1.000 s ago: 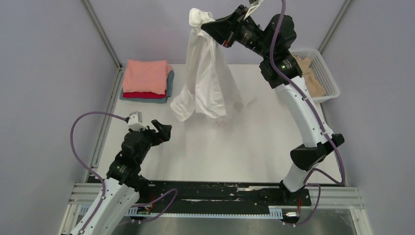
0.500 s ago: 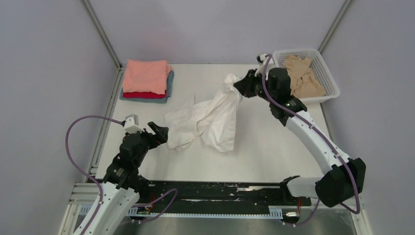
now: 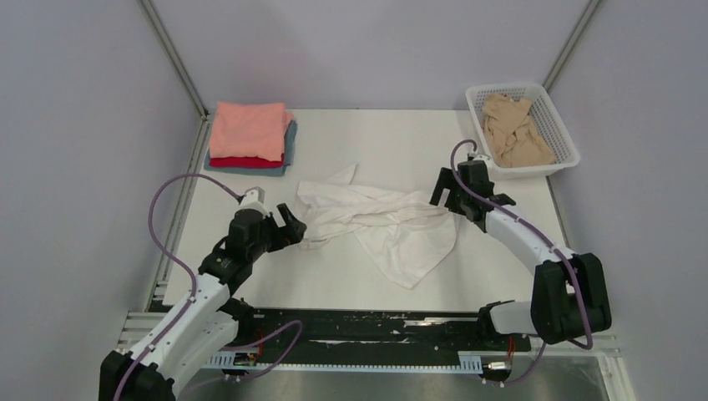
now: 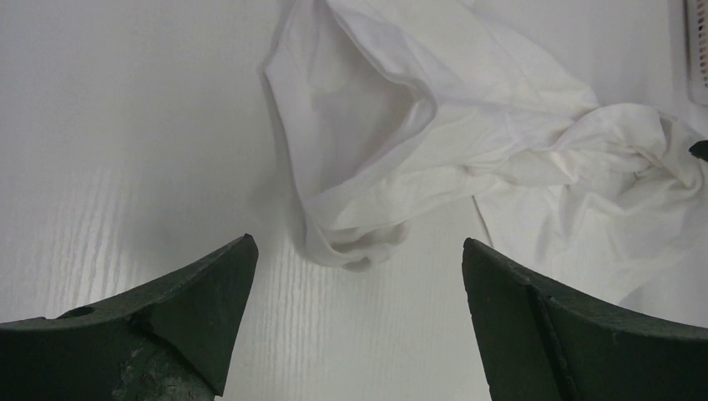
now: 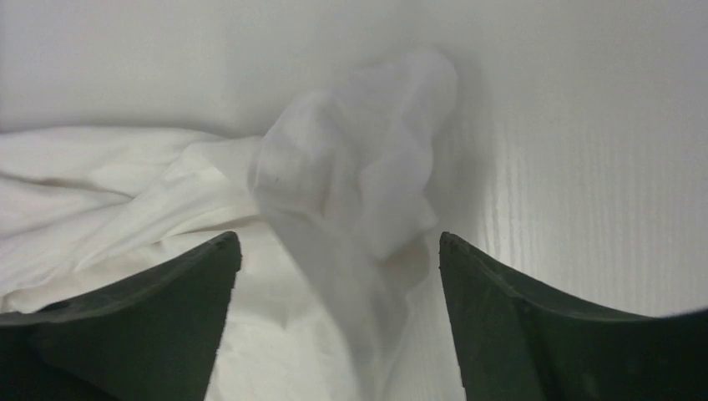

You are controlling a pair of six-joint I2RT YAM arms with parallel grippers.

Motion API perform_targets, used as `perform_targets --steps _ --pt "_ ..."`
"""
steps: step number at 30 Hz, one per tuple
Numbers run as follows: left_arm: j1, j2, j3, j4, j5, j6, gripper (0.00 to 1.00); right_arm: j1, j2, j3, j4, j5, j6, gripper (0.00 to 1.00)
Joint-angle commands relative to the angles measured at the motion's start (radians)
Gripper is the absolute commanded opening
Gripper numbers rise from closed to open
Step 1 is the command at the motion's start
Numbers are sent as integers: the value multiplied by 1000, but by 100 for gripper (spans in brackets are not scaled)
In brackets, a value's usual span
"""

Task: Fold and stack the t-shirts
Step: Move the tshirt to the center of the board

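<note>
White t-shirt (image 3: 380, 221): one, unfolded and crumpled, lying across the middle of the worktop (image 3: 334, 276). The left jaws stand spread just short of its left end, holding nothing; the right jaws stand spread over its right end, with a rumpled fold of cloth between them, not pinched. Folded stack at the far left corner: salmon-pink t-shirt (image 3: 247, 129) on top, red t-shirt (image 3: 244, 161) beneath, grey-blue t-shirt (image 3: 289, 144) lowest. Beige t-shirt (image 3: 511, 129): bunched in the white lattice basket (image 3: 558, 125) at the far right corner.

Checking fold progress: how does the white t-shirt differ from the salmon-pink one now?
The white t-shirt lies crumpled and twisted; the salmon-pink t-shirt is folded into a neat rectangle. The white one lies directly on the table; the pink one tops a stack. Both are plain cloth.
</note>
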Motion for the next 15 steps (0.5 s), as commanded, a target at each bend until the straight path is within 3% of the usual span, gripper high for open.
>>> perform_targets --steps 1,7,15 --pt "0 89 30 128 48 49 100 7 -117 18 -26 182 72 100" --pt "-1 217 57 148 60 43 100 7 -319 -62 -77 290 114 100" --pt "-1 349 97 212 33 80 96 7 -474 -101 -112 153 96 100"
